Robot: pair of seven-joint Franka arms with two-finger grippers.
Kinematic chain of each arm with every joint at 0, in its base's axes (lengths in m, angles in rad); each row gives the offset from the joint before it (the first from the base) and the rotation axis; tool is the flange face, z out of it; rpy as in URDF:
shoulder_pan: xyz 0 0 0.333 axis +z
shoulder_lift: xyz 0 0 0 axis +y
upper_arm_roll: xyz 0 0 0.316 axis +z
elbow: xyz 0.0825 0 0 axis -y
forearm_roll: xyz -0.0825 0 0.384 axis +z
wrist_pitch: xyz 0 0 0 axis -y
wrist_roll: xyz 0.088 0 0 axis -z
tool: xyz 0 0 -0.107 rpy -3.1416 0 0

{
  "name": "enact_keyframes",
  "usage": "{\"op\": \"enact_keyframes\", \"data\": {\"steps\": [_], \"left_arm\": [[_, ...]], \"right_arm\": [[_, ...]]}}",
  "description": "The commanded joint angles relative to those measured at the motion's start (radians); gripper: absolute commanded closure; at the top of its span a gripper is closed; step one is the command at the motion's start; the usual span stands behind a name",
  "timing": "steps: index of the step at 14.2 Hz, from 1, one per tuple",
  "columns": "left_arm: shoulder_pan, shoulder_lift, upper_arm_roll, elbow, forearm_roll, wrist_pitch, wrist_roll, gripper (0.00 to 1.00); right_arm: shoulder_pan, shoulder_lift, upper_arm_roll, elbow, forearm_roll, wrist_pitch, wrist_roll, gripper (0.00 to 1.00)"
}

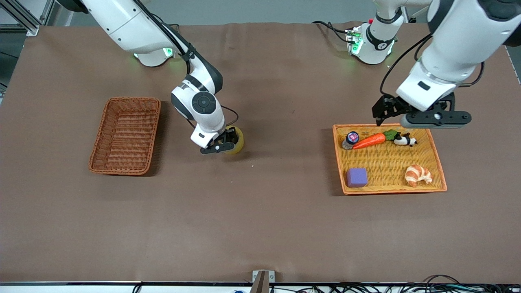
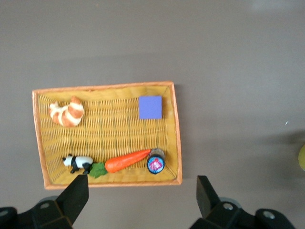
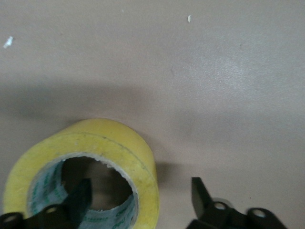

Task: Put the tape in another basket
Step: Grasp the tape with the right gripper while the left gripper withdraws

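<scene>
The tape (image 1: 239,141), a yellowish roll, lies flat on the brown table between the two baskets. In the right wrist view the tape (image 3: 121,143) shows a grey-green inner core. My right gripper (image 1: 222,147) is down at the roll and open. It also shows in the right wrist view (image 3: 140,196), with one finger inside the core and the other outside the wall, with a gap. The reddish-brown basket (image 1: 125,135) stands empty toward the right arm's end. My left gripper (image 1: 378,118) hangs open and empty over the orange tray's farther edge; it also shows in the left wrist view (image 2: 143,200).
The shallow orange tray (image 1: 392,190), also in the left wrist view (image 2: 177,133), holds a carrot (image 1: 369,140), a panda figure (image 1: 405,140), a small jar (image 1: 351,138), a purple block (image 1: 357,177) and a croissant (image 1: 417,175).
</scene>
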Motion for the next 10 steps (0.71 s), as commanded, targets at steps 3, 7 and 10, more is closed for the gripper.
{"op": "enact_keyframes", "data": {"steps": [3,7,10], "left_arm": [[-0.006,-0.114,0.094,-0.116,-0.087,-0.01,0.133,0.0],[-0.045,-0.11,0.143,-0.117,-0.074,-0.008,0.144,0.0],[-0.029,-0.105,0.143,-0.108,-0.071,-0.008,0.145,0.0]], "right_arm": [[-0.001,0.029,0.003,0.007,-0.041,0.006,0.043,0.81],[0.002,0.035,0.004,0.036,-0.039,-0.019,0.158,1.0],[-0.045,-0.028,0.029,0.067,-0.032,-0.155,0.162,1.0]]}}
